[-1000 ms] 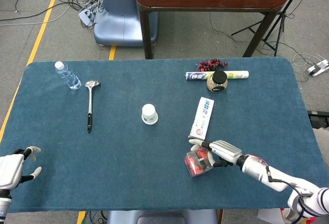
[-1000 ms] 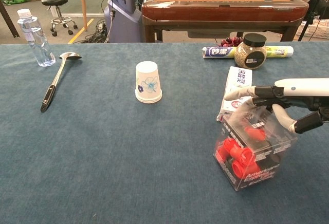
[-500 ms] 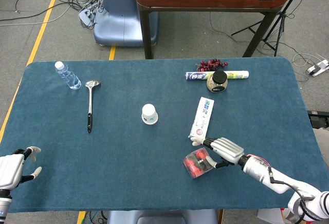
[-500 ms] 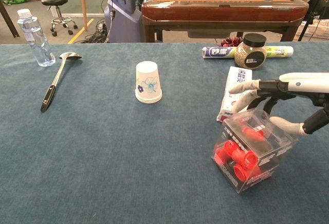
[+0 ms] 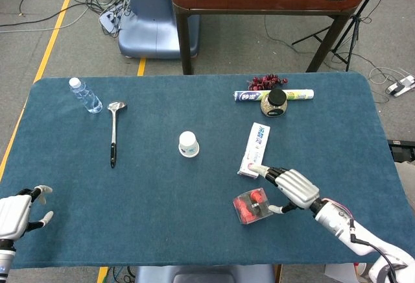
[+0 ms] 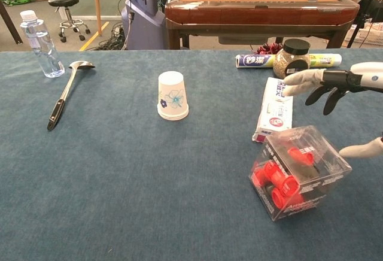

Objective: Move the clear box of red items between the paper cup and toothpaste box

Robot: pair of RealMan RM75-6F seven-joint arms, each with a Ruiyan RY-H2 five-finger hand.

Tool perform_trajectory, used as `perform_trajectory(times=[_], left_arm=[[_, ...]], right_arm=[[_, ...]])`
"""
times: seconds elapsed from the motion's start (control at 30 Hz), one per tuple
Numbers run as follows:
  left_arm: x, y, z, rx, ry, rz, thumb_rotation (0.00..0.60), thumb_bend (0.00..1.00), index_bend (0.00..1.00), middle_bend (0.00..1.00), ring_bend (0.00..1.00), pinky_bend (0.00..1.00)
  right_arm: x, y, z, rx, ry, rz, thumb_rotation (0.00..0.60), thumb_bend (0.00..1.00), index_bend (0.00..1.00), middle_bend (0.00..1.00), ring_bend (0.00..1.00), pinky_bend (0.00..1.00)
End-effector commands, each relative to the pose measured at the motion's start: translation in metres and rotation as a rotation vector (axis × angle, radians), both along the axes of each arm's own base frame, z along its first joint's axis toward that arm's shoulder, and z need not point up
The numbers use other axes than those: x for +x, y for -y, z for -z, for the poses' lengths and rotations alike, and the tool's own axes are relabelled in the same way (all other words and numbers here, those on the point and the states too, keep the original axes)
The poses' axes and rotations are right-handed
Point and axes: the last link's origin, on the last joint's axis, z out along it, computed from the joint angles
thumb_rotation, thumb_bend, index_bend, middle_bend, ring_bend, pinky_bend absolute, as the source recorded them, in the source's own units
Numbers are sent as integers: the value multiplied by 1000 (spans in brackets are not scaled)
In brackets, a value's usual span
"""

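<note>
Two hands showing. Right hand (image 6: 335, 90) is hovering above and just right of the clear box of red items (image 6: 297, 173), fingers spread, holding nothing; in the chest view there is a gap between the fingers and the box, with the thumb tip lying low just beside the box's right edge, and I cannot tell if it is touching. In the head view the right hand (image 5: 293, 186) is overlapping the box's right side (image 5: 253, 206). Left hand (image 5: 19, 211) is sitting at the near left table edge, fingers apart, holding nothing, well apart from everything.

Clear box is resting on the blue table cloth (image 6: 119, 183), tilted, near the front right, just in front of the toothpaste box (image 6: 274, 109) and not between it and the cup. Toothpaste box is lying flat, angled. Paper cup (image 6: 172, 96) is standing upside down near the table's middle, left of the toothpaste box, with open cloth between them.

Behind the toothpaste box: a dark-lidded jar (image 6: 292, 58) standing upright, touching or just in front of a roll of cling wrap lying sideways, with a bunch of dark red grapes (image 5: 267, 80) at the far edge. Far left: a water bottle (image 6: 41, 43) upright, and a ladle (image 6: 66, 92) lying beside it. Nothing is lying in the gap between cup and toothpaste box.
</note>
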Motion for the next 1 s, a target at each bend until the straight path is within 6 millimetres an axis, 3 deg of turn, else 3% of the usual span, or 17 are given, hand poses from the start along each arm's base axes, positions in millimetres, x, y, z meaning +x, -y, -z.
perform_trajectory(times=[0.03, 0.27, 0.4, 0.67, 1.0], left_arm=[[0, 0, 0, -1, 0, -1, 600, 264, 359, 501, 390, 570], [-1, 0, 0, -2, 1, -5, 600, 264, 359, 501, 389, 570], [-1, 0, 1, -3, 1, -5, 600, 264, 359, 501, 389, 570], [0, 0, 0, -2, 4, -5, 600, 263, 359, 501, 390, 570], [0, 0, -1, -1, 8, -5, 600, 264, 359, 501, 390, 570]], right_arm=[[2, -4, -6, -10, 9, -15, 600, 0, 0, 97, 171, 305], [2, -21, -14, -29, -24, -73, 600, 0, 0, 92, 135, 305], [0, -31, -10, -55, -83, -120, 600, 0, 0, 44, 43, 238], [3, -46, 15, -169, -192, -244, 600, 0, 0, 0, 0, 77], [9, -45, 47, -276, -232, -368, 600, 0, 0, 0, 0, 20]])
